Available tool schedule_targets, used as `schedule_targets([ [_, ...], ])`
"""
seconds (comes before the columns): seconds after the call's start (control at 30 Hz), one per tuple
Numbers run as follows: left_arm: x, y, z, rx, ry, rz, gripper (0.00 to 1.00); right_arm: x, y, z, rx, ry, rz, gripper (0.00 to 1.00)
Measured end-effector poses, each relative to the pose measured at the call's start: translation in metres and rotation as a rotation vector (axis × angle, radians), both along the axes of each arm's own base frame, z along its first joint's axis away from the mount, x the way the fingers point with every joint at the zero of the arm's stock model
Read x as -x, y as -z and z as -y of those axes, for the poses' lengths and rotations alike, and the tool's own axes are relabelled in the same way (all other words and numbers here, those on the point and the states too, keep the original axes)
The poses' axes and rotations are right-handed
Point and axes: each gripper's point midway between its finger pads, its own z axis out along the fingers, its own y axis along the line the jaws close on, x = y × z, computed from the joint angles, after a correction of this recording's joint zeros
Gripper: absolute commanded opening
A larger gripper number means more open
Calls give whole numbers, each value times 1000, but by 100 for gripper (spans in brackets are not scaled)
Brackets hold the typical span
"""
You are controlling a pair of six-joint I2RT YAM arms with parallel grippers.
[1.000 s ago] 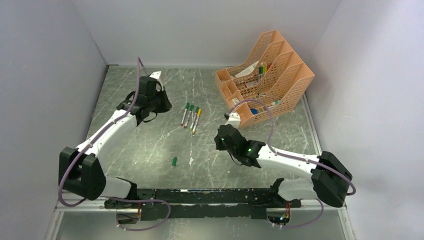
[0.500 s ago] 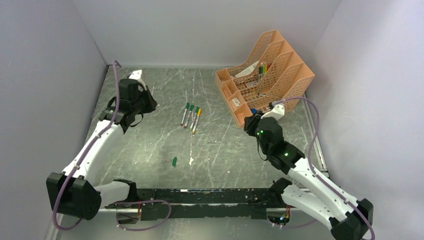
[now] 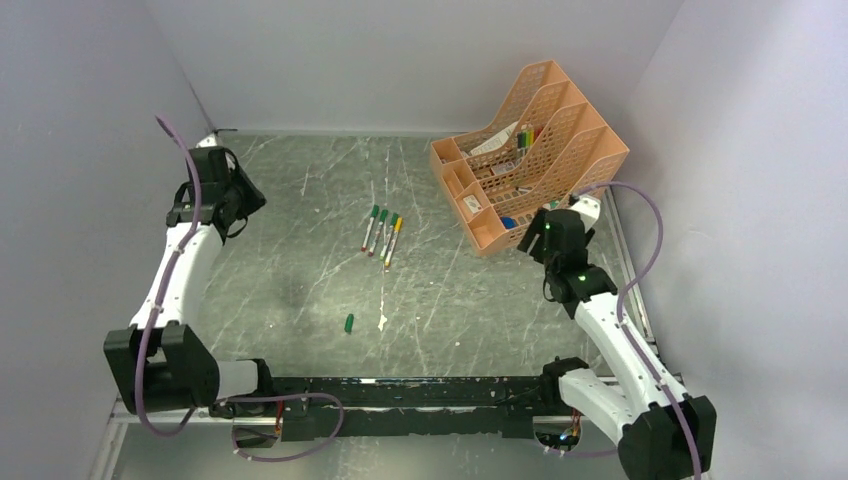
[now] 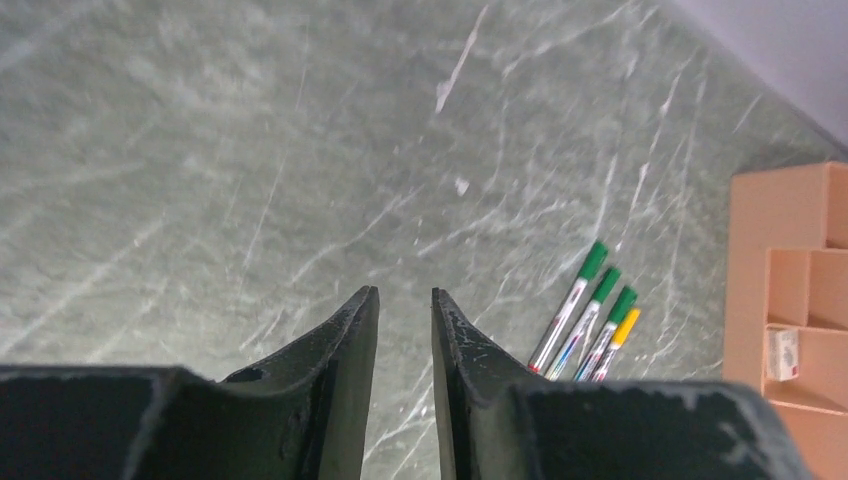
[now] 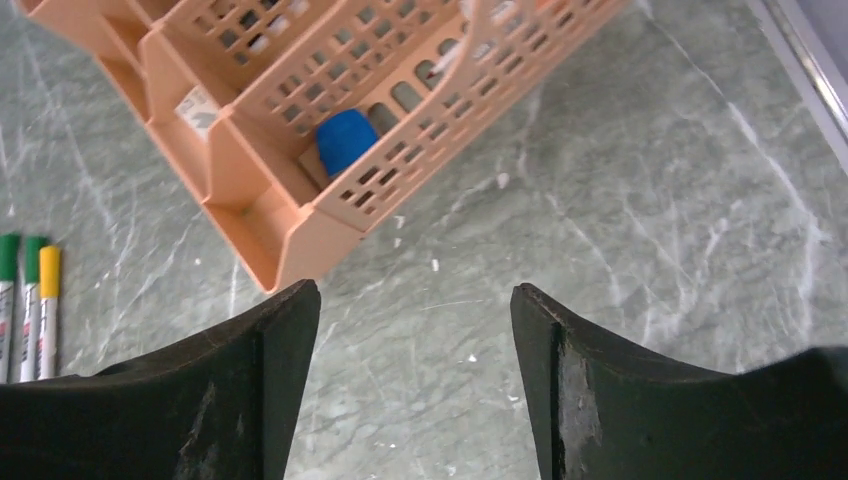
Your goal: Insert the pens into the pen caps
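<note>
Several white pens lie side by side mid-table, three with green caps and one with a yellow cap; they also show in the left wrist view as pens and at the left edge of the right wrist view as pens. One loose green pen cap lies nearer the front. My left gripper hovers at the far left, well away from the pens; the left gripper has a narrow gap with nothing in it. My right gripper is beside the organizer's near corner; the right gripper stands wide open and empty.
An orange mesh desk organizer stands at the back right, holding coloured markers and a blue object. A tiny white scrap lies next to the loose cap. Grey walls close in the left, back and right sides.
Both arms swung outward: the left to the far-left corner, the right from mid-table over to the organizer. The right jaws went from shut to wide open; the left jaws parted a little.
</note>
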Motion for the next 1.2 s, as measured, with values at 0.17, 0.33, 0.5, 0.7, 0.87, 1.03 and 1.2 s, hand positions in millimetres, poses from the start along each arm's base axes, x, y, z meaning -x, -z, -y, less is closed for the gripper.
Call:
schedule_targets([
  [0.17, 8, 59, 7, 108, 27, -142, 38, 1, 12, 20, -52, 27, -41, 52],
  [0.33, 17, 77, 22, 170, 80, -187, 44, 9, 34, 3, -166, -45, -101, 11],
  [0.5, 17, 70, 39, 226, 166, -146, 46, 15, 30, 1, -291, -37, -77, 5],
  [0.7, 41, 78, 88, 247, 318, -143, 48, 20, 11, 20, -405, 37, -17, 5],
  [0.87, 61, 76, 130, 235, 455, -141, 55, 36, 22, 52, -447, 179, -69, 17],
  [1.03, 64, 70, 132, 228, 482, -121, 58, 43, 24, 75, -473, 291, -83, 17],
  [1.2, 69, 55, 137, 237, 502, -74, 63, 42, 33, 75, -538, 352, -88, 16],
])
